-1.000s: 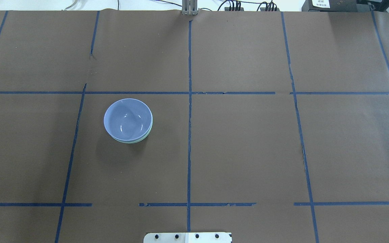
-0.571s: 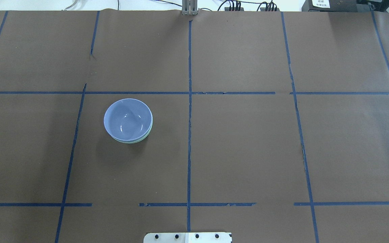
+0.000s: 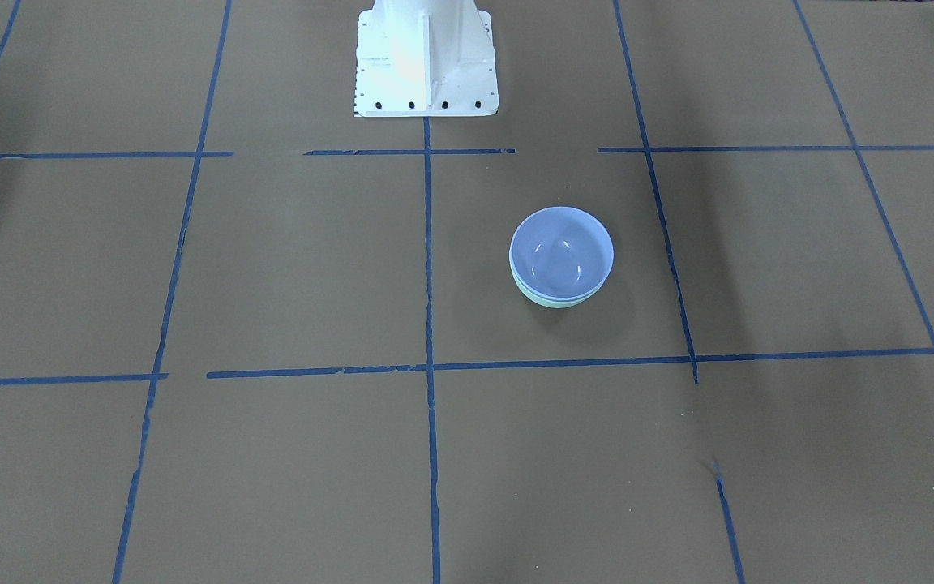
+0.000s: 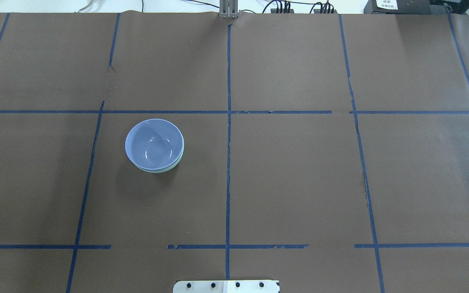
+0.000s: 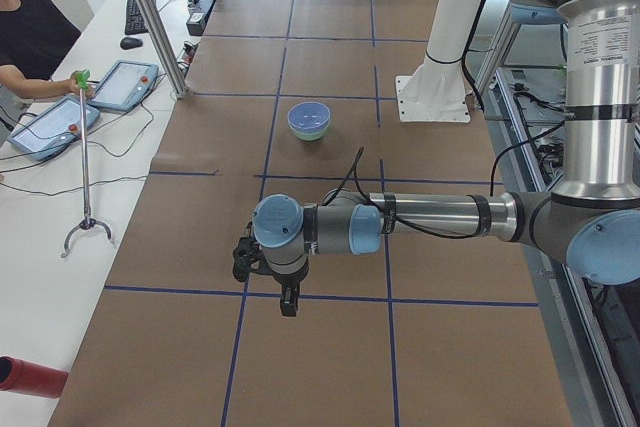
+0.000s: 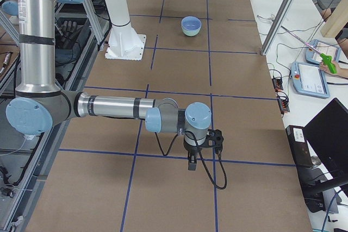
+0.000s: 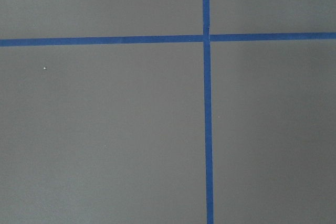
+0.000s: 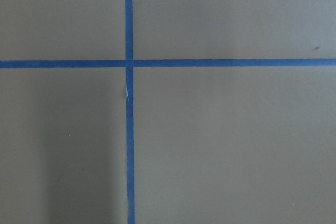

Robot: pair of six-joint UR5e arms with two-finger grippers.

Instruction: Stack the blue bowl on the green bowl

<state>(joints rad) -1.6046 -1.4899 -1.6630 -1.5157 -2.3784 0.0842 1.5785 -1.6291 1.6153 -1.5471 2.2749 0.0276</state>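
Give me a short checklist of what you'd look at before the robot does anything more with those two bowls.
1. Blue bowl nested inside green bowl: ok. Only a strip of green shows under the blue rim.
2. Stack upright on the table: ok. It looks level in both side views.
3. Arms away from the stack: ok. The left gripper and right gripper hang over bare table, far from the bowls.
4. Grippers open or shut: cannot tell. They show only in the side views.
5. Task done: ok, judging by how the bowls sit.
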